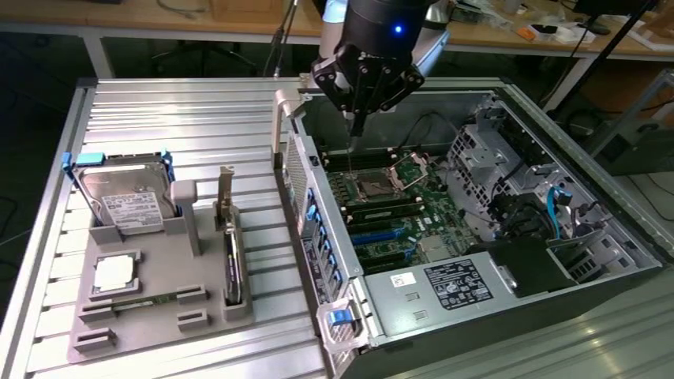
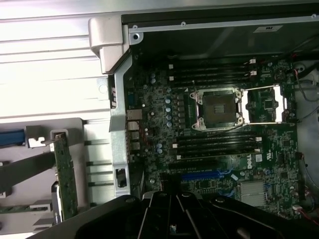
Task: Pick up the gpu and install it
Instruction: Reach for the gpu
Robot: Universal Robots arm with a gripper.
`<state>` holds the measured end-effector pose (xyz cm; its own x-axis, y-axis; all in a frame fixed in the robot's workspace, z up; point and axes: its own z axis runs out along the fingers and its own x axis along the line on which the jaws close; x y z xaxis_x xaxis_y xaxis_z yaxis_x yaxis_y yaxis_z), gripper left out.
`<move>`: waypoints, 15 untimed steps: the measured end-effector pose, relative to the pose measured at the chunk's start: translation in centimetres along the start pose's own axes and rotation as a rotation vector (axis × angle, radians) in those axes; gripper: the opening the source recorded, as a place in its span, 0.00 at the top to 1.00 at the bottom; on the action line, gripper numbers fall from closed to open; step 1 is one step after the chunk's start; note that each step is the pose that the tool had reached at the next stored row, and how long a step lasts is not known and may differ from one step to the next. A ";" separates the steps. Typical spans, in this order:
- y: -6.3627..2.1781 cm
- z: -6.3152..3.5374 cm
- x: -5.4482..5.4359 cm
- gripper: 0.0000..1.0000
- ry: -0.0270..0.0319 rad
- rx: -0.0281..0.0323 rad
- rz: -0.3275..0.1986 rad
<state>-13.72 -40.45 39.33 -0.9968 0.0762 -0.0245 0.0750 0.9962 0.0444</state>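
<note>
Gripper, jaws shut and empty, hovers over the open case's motherboard. The gpu stands on edge outside. The exterior view adds a hard drive, far on the exterior view's left.

gpu edge-on, faces hidden; hard drive cut by frame edge

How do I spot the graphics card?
Find the grey tray beside the open computer case, on the exterior view's left. The graphics card stands on its edge along the tray side nearest the case. It is thin and dark with a silver bracket sticking up, unlike the boxy hard drive with the white label.
</note>
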 end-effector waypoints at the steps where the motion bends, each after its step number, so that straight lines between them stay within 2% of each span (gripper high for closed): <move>1: -0.03 -0.01 0.0 0.89 0.0000 0.0001 0.000; 15: -0.36 -0.03 0.3 0.89 0.0001 0.0001 0.000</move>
<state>-14.04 -40.78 39.33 -0.9968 0.0762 -0.0244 0.0751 0.9962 0.0443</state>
